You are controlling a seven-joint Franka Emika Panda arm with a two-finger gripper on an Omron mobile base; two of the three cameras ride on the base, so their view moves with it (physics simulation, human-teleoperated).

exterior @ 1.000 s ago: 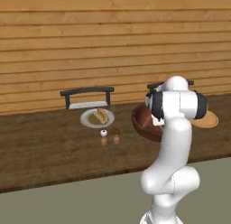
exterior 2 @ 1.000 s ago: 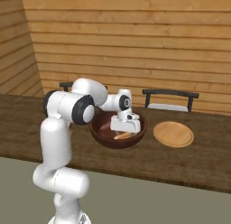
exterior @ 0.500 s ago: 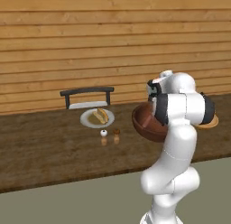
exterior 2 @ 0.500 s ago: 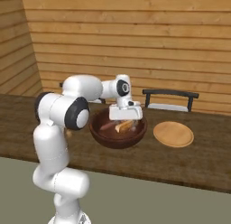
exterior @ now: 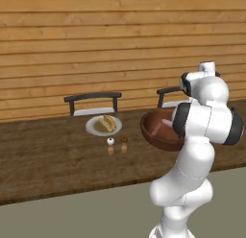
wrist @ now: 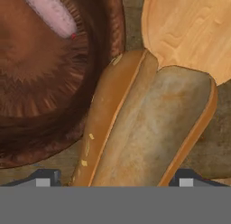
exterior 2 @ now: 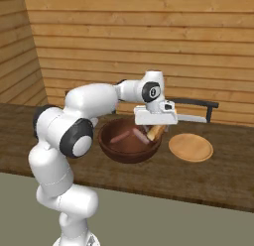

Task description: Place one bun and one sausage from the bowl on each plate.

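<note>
My gripper (exterior 2: 155, 127) is shut on a tan split bun (exterior 2: 156, 133) and holds it just above the right rim of the dark reddish-brown bowl (exterior 2: 119, 152). From the hand, the bun (wrist: 149, 128) spans the gap between both fingertips (wrist: 43, 177), with the bowl (wrist: 45, 83) and a pink sausage (wrist: 49, 13) below on the left. Two sausages (exterior 2: 120, 137) lie in the bowl. A bare wooden plate (exterior 2: 191, 147) sits right of the bowl. The pale plate (exterior: 93, 130) at the left carries a bun (exterior: 106, 122).
Two small shakers (exterior: 111, 141) (exterior: 124, 140) stand in front of the pale plate. Dark chair backs stand against the wooden wall behind the plates (exterior: 92, 101) (exterior 2: 198, 109). The counter's front edge runs close to my base.
The arm has swung to the right, carrying the bun from over the bowl's middle to its right rim, nearer the wooden plate. Bowl and plates have stayed put.
</note>
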